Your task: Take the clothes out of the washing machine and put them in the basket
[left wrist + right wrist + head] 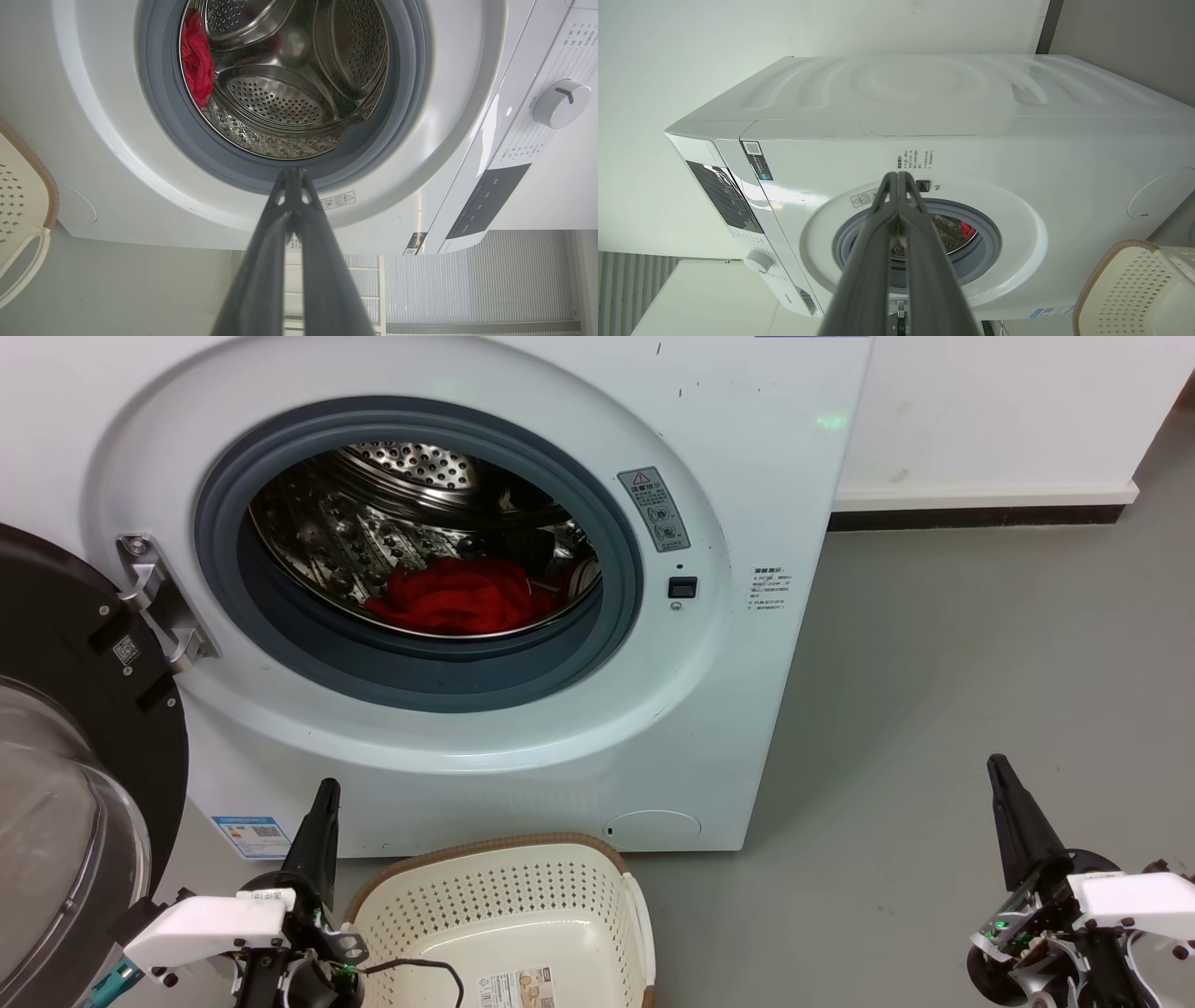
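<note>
Clothes [457,597], a bright red soft fabric bundle, lay low in the drum [373,523] of the large white front-loading washing machine [523,765]; the oval cream plastic basket [485,905] stood near, before it. Left gripper [327,793] and right gripper [999,770], both pinched closed and holding nothing, sat outside. Risk: fabric could snag on the grey porthole rim [439,681] and fall short.

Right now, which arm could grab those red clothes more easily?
Probably the left: the left gripper sits below the porthole, facing the clothes; the right gripper hangs off beside the washing machine.
</note>
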Motion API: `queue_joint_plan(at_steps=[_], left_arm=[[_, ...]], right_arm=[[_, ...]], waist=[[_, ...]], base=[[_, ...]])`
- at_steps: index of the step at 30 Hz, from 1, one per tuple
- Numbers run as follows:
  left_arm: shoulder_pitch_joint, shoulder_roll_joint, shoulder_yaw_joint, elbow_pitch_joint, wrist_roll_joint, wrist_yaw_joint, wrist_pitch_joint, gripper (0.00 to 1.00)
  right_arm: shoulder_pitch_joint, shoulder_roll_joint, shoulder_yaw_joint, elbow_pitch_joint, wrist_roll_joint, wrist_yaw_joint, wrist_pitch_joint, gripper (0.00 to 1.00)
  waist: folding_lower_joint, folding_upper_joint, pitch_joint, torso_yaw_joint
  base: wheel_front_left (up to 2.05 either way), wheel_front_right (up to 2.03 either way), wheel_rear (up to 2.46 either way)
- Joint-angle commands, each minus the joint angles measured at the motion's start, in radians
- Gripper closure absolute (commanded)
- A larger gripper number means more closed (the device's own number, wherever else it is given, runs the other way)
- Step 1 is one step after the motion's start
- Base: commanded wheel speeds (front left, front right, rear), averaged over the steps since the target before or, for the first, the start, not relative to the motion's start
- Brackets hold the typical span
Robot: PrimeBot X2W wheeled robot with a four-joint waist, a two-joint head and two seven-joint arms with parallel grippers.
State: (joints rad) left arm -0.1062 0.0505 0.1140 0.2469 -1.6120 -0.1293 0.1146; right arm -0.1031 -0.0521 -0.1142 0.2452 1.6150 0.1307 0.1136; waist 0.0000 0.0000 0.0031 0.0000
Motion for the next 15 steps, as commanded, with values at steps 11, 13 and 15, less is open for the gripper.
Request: queue_joint_plan(at_steps=[11, 13, 15], left_arm=[[-0.007, -0.001, 0.001, -0.002, -0.002, -0.005, 0.001, 1.0], [-0.007, -0.001, 0.001, -0.002, -0.002, -0.005, 0.001, 1.0], [-0.007, -0.001, 0.001, -0.002, -0.002, -0.005, 0.001, 1.0]], right_arm=[[-0.013, 0.003, 0.001, 0.001, -0.005, 0.0, 0.0, 1.0], [-0.013, 0.003, 0.001, 0.001, -0.005, 0.0, 0.0, 1.0], [-0.013, 0.003, 0.001, 0.001, -0.005, 0.0, 0.0, 1.0]], waist=[[0.0, 0.0, 0.0, 0.0], [0.0, 0.0, 0.0, 0.0], [0.0, 0.0, 0.0, 0.0]], base=[[0.0, 0.0, 0.0], [0.0, 0.0, 0.0], [0.0, 0.0, 0.0]])
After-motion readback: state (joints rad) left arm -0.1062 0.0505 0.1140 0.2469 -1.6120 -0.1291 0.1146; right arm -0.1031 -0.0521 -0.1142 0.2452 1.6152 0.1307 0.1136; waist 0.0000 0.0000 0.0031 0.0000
